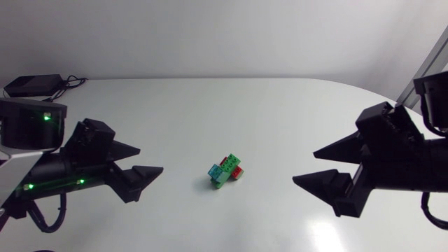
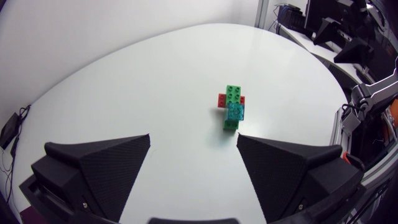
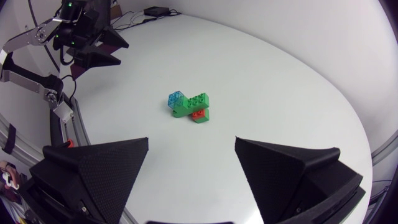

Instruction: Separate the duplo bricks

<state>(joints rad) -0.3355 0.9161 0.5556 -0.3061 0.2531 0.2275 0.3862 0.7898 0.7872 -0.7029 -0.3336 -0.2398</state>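
Observation:
A small cluster of joined duplo bricks lies near the middle of the white table: a long green brick with a translucent blue brick on one end and a red brick under it. The left wrist view has the cluster ahead of my open left gripper, well clear of the fingers. In the right wrist view the same bricks lie ahead of my open right gripper. Seen from above, the left gripper sits left of the bricks and the right gripper right of them, both empty.
A black box with cables rests at the table's far left corner. The table's curved edge runs behind the right arm.

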